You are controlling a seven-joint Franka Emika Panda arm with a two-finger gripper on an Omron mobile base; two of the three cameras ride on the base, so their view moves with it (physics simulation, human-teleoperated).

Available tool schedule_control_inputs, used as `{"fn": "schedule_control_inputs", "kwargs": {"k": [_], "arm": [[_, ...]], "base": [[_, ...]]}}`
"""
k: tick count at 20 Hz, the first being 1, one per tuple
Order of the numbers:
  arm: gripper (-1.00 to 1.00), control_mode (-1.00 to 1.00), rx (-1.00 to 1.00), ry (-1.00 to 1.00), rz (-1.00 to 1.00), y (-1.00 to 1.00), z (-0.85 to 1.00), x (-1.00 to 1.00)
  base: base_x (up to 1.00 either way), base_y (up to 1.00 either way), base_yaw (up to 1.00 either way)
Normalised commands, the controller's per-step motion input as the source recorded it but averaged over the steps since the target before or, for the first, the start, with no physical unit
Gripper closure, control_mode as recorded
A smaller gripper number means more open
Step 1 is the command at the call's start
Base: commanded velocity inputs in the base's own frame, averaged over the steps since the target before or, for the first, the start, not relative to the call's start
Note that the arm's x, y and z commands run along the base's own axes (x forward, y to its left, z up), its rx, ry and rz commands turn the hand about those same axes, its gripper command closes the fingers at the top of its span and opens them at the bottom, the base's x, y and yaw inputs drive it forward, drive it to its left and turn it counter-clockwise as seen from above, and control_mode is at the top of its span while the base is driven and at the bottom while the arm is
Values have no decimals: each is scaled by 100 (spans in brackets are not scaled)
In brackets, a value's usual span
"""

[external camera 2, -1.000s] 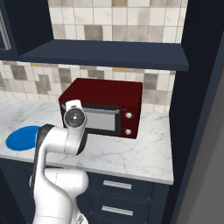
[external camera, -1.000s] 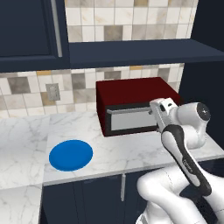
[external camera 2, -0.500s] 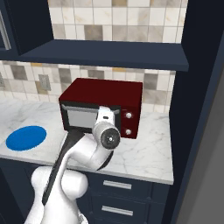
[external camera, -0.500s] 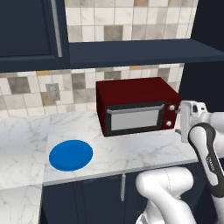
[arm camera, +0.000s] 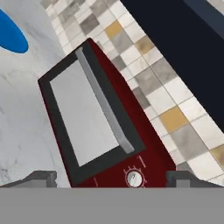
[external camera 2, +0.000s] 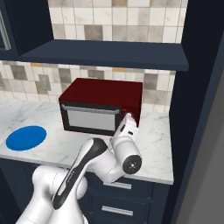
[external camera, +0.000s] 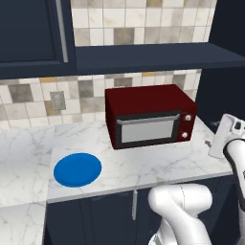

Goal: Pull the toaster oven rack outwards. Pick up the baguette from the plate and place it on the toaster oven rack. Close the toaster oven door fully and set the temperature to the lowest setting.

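1. We see the toaster oven (external camera: pixel 149 115) standing on the marble table (external camera: pixel 153 165), back against the tiled wall, beneath a dark shelf (external camera: pixel 153 56).
2. The toaster oven door (external camera: pixel 148 129) is shut flat against the front, its silver handle bar (arm camera: pixel 105 101) running along the top edge.
3. Two pale knobs (external camera: pixel 187 117) sit on the oven's right panel.
4. The plate (external camera: pixel 77 169) lies bare on the table, well apart to the left of the oven.
5. Our fingers (arm camera: pixel 111 178) stand wide open, holding nothing, raised near the oven's right front corner and aimed at the knob panel.
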Motion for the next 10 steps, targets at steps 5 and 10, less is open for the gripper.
{"fn": "schedule_control_inputs", "kwargs": {"k": [5, 10], "arm": [[-100, -100, 26, -1, -7, -38, 0, 0], [-100, -100, 18, -1, 0, -2, 0, 0]], "base": [[0, 0, 0], [0, 0, 0]]}}
